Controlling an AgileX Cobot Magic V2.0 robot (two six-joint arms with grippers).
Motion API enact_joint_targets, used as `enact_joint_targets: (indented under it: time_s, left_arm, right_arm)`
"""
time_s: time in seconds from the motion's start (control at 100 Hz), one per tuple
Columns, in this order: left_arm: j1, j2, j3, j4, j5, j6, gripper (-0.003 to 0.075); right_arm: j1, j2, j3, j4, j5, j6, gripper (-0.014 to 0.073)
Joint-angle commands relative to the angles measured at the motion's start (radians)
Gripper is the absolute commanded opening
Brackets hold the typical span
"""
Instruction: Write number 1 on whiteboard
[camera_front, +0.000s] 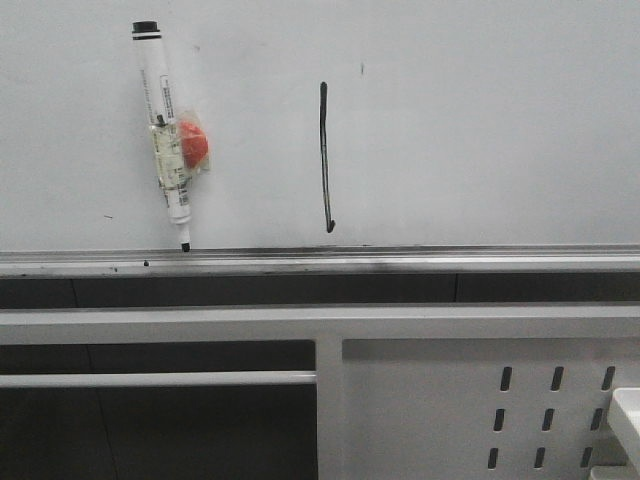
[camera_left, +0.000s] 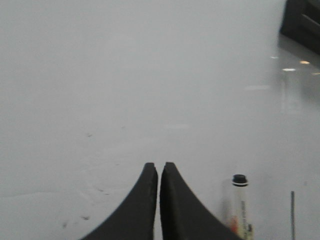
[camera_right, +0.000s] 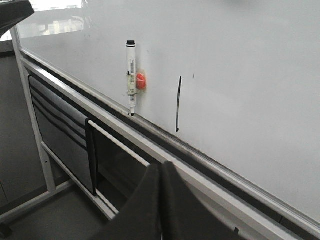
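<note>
The whiteboard (camera_front: 480, 130) fills the upper front view, with its silver tray rail (camera_front: 400, 262) below. The number 1 (camera_front: 325, 155), a thin black near-vertical stroke with a small hook at the bottom, is drawn near the middle; it also shows in the right wrist view (camera_right: 178, 104) and at the edge of the left wrist view (camera_left: 292, 212). A white marker (camera_front: 165, 135) with a red-orange magnet hangs on the board left of the stroke, tip on the rail. My left gripper (camera_left: 158, 166) is shut and empty, close to the board. My right gripper (camera_right: 162, 165) is shut and empty, back from the rail.
A white perforated metal frame (camera_front: 450, 390) with dark gaps runs below the rail. A small white object (camera_front: 628, 415) sits at the lower right edge. Dark specks (camera_front: 108, 216) mark the board. Neither arm shows in the front view.
</note>
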Motion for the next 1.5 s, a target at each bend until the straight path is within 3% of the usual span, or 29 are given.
enact_joint_targets:
  time_s: [0.0, 0.12, 0.26, 0.42, 0.57, 0.73, 0.96, 1.13, 1.49]
  left_arm:
    - [0.055, -0.049, -0.007, -0.036, -0.058, 0.033, -0.0020]
    - [0.159, -0.165, 0.020, -0.036, 0.012, 0.033, -0.0020]
    - [0.292, -0.314, 0.039, -0.036, 0.184, 0.033, -0.0020]
    - [0.447, -0.446, 0.039, -0.034, 0.488, 0.035, -0.0020]
    - [0.518, -0.440, 0.039, -0.022, 0.744, 0.035, -0.0020]
    - [0.554, -0.433, 0.039, -0.009, 0.909, 0.035, -0.0020]
    - [0.563, -0.442, 0.039, 0.004, 0.981, 0.010, -0.0020]
    - [0.564, -0.466, 0.039, 0.202, 0.997, -0.265, -0.0020]
    - [0.564, -0.466, 0.039, 0.207, 0.998, -0.265, -0.0020]
  right_arm:
    - [-0.005, -0.008, -0.023, -0.001, -0.075, 0.001, -0.0055]
    - [-0.005, -0.008, -0.023, -0.001, -0.075, 0.001, -0.0055]
    - [-0.005, -0.008, -0.023, -0.001, -0.075, 0.001, -0.0055]
    - [-0.005, -0.008, -0.023, -0.001, -0.075, 0.001, -0.0055]
    - [-0.005, -0.008, -0.023, -0.001, -0.075, 0.001, -0.0055]
    - [-0.005, -0.008, -0.023, -0.001, -0.075, 0.001, -0.0055]
    - [-0.005, -0.008, -0.023, -0.001, -0.075, 0.001, -0.0055]
    - [-0.005, -0.008, -0.023, -0.001, -0.075, 0.001, -0.0055]
    - [-0.005, -0.008, -0.023, -0.001, -0.075, 0.001, -0.0055]
